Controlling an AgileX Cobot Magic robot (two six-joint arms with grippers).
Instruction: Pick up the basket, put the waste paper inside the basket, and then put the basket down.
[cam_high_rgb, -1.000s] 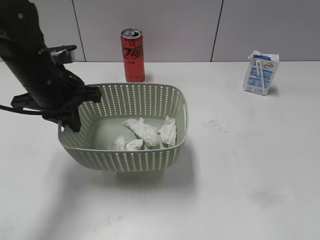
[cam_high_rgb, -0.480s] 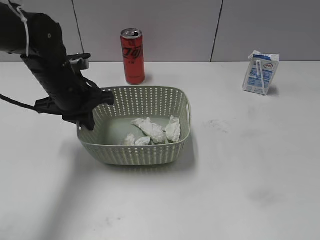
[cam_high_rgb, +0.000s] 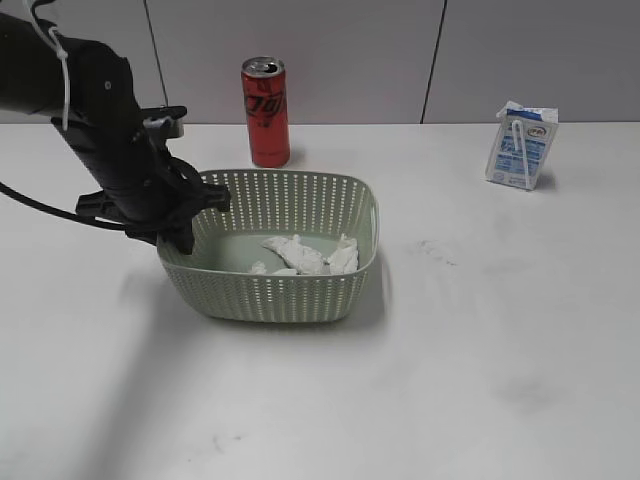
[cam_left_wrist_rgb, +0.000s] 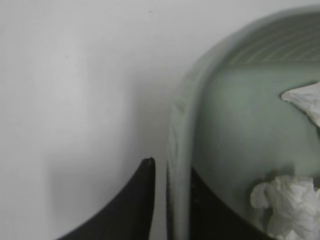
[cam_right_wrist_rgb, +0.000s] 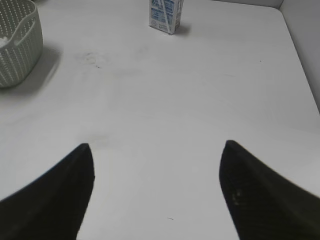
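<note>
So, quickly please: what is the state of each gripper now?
Left gripper: closed on the pale green perforated plastic basket rim.
Right gripper: open, empty.

The pale green perforated basket (cam_high_rgb: 290, 285) sits upright on the table, its 9 o'clock rim pinched by the left gripper (cam_high_rgb: 180, 215). Crumpled white paper (cam_high_rgb: 300, 255) lies inside toward 4 o'clock.

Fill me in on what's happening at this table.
The left gripper grips the left rim of the pale green basket, one finger on each side of the wall. The waste paper already lies inside. The right gripper hangs open over bare table. A red can and drink carton stand behind.
</note>
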